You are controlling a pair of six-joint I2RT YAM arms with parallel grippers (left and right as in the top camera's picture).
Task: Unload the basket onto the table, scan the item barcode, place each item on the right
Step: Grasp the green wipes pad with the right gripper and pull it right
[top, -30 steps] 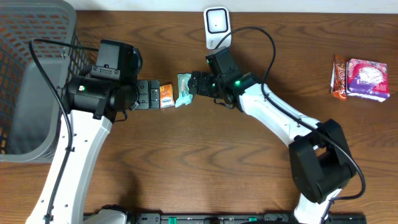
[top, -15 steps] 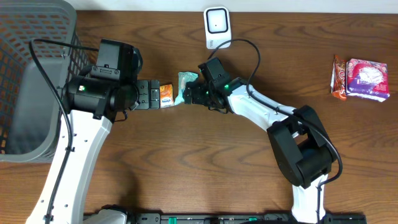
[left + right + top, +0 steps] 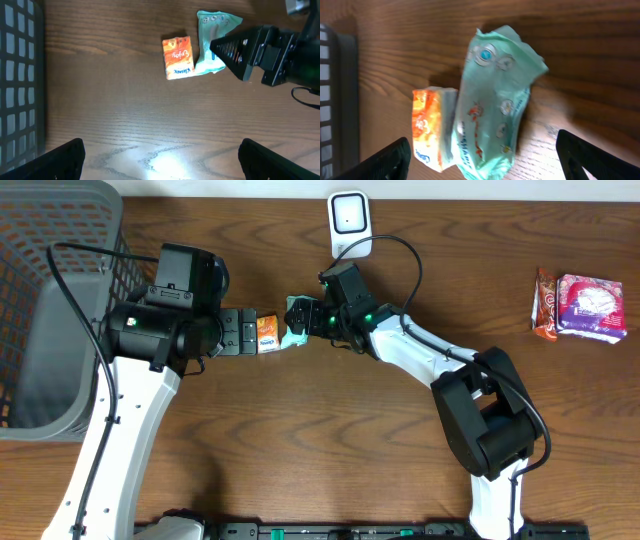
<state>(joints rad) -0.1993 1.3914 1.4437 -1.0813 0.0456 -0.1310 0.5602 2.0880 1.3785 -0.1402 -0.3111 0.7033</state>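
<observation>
While my left jaws hang wide, my right jaws, equally wide, have reached the teal packet (image 3: 492, 100), so I expect pickup next.

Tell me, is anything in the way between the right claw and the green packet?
Nothing visible. The open right gripper hangs right over the green packet; the orange box only lies against its far side.

1. A brown wooden table (image 3: 300, 470) is carrying everything.
2. A grey mesh basket (image 3: 60, 240) is standing at its left end.
3. A small orange carton (image 3: 267, 334) and a mint-green packet (image 3: 297, 322) are lying mid-table, touching.
4. A white scanner (image 3: 348, 218) is standing at the far edge.
5. An orange-brown snack packet (image 3: 545, 304) and a pink snack packet (image 3: 592, 306) are lying together at the right.
</observation>
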